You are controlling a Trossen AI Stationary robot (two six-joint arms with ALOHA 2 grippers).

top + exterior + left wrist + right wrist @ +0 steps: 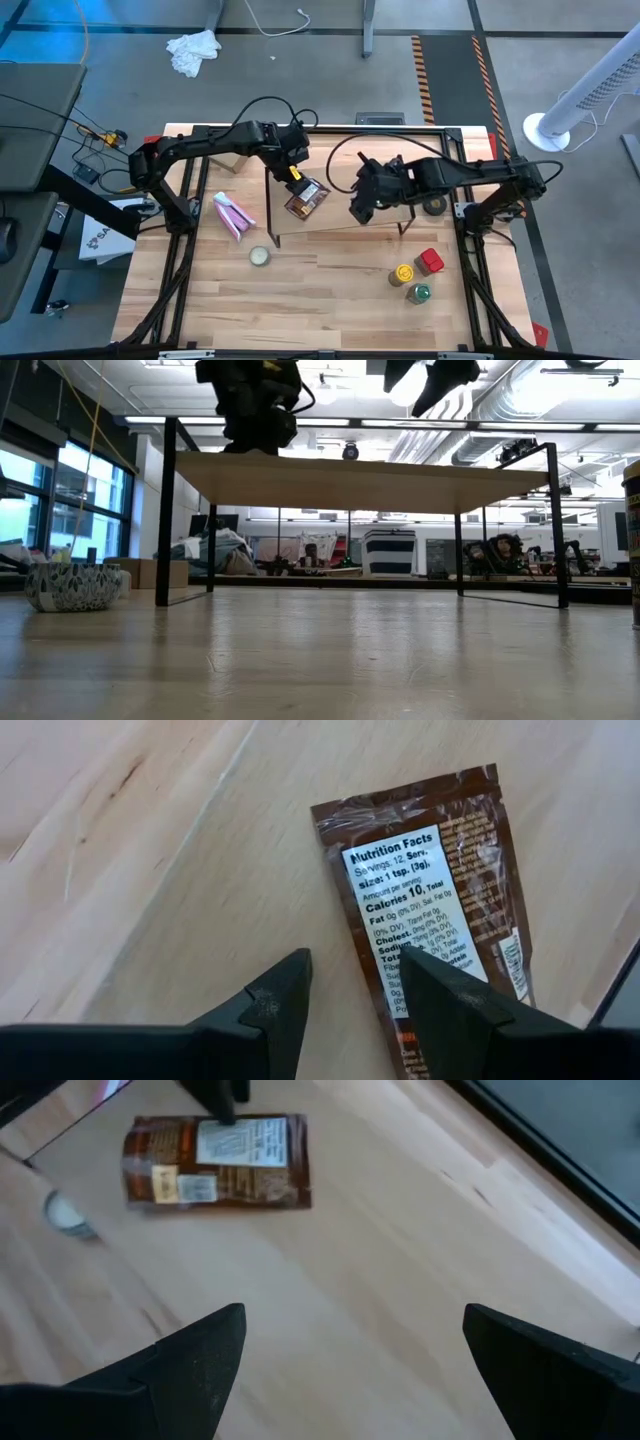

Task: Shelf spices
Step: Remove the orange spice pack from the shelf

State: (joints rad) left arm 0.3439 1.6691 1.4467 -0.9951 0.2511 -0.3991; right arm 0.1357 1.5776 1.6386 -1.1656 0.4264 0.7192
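Note:
The flat brown printed packet [306, 198] lies flat on the shelf's light wooden top board [335, 222], near its left end, with the nutrition label [415, 890] facing up. My left gripper [297, 178] is open just above the packet's far end; one finger stands over the label and the other over bare board. My right gripper [358, 212] hovers open over the middle of the shelf and holds nothing. The yellow-lidded jar [402, 273], the red boxy container [431, 261] and the green-lidded jar [419, 293] stand on the tabletop, near and right of the shelf. My left gripper comes at the packet from above with open fingers. One fingertip [430, 985] overlaps the packet's label end [395, 935]. I cannot tell whether it touches the packet. The packet rests flat on the board.
A pink stapler [232, 215] and a pale round tin [259, 256] lie on the tabletop left of the shelf. The shelf's thin black legs [163, 510] stand on the table. Open board [400, 1260] lies right of the brown packet [215, 1162].

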